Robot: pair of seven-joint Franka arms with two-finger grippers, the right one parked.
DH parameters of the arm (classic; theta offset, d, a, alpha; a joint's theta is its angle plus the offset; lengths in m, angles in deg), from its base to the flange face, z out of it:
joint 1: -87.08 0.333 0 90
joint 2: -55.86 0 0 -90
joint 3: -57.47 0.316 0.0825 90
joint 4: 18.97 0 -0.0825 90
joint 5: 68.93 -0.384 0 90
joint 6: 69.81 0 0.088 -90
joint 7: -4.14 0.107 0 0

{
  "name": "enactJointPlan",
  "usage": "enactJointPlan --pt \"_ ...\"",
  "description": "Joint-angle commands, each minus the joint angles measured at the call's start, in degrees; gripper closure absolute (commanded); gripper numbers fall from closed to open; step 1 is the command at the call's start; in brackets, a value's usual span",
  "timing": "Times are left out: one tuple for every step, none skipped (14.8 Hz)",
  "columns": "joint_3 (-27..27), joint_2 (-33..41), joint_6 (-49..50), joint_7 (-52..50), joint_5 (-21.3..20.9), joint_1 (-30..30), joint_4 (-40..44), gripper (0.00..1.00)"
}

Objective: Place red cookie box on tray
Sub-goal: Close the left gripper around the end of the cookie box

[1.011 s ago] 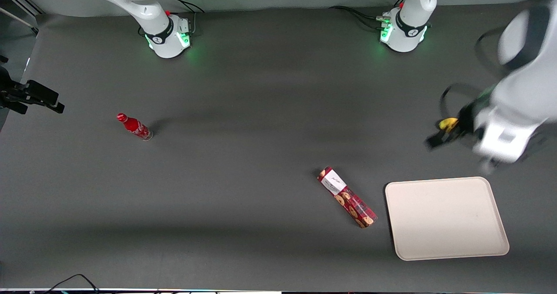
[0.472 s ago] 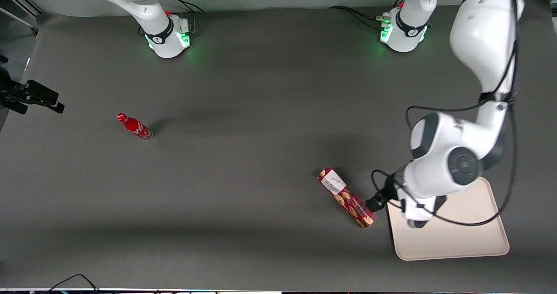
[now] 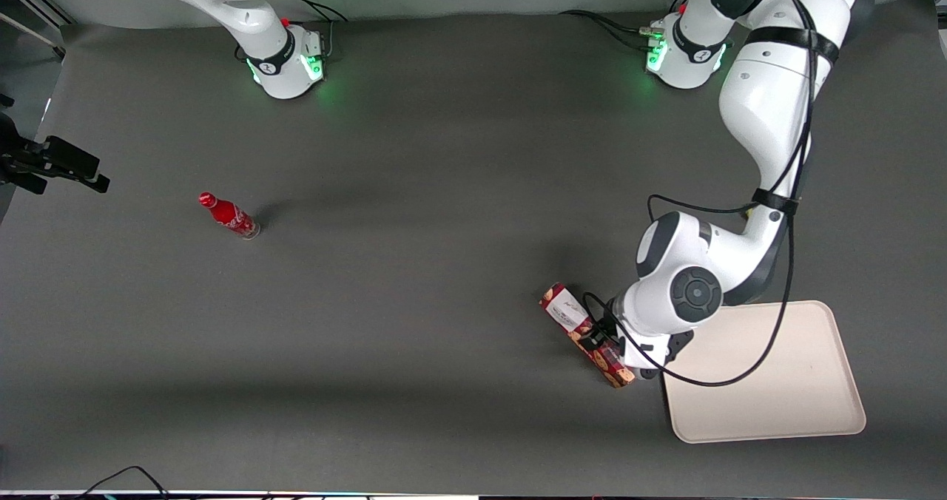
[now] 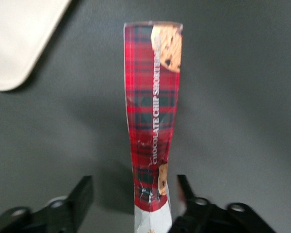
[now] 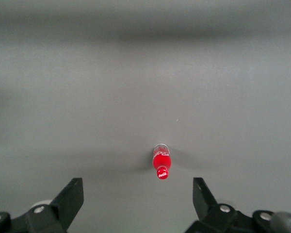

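The red cookie box lies flat on the dark table, slanted, its near end close to the tray's corner. The cream tray sits beside it toward the working arm's end, with nothing on it. My gripper is low over the middle of the box, mostly covered by the wrist in the front view. In the left wrist view the gripper is open and straddles the red cookie box; one black finger stands clear of the carton, the other is close beside it. A corner of the tray shows there too.
A small red bottle stands toward the parked arm's end of the table, also seen as the bottle in the right wrist view. The parked arm's black gripper juts in at that table edge.
The left arm swung in from the working arm's end, crossed above the tray and came down over the box. The gripper now straddles the box. Box and tray have not moved.
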Motion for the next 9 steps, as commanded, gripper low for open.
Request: enactJointPlan --pt "-0.4 1.1 -0.8 -2.5 -1.2 -0.2 -2.3 1.00" --pt "-0.4 1.1 -0.9 -2.7 -1.3 -0.2 -2.5 1.00" --pt "-0.4 1.1 -1.9 -2.7 -1.8 -0.2 -2.8 1.00" --pt "-0.4 1.1 -2.4 -2.7 -1.9 -0.2 -3.1 1.00" --pt "-0.4 1.1 -2.3 -2.7 -1.9 -0.1 -3.1 1.00" --pt "-0.5 1.3 -1.9 -2.7 -1.8 0.1 -3.0 1.00" --pt "-0.5 1.6 -1.7 -2.8 -1.6 0.2 -2.7 1.00" --pt "-0.5 1.8 -1.6 -2.9 -1.5 0.3 -2.1 1.00" --pt "-0.5 2.1 -0.5 -2.9 -1.4 0.5 -1.2 1.00"
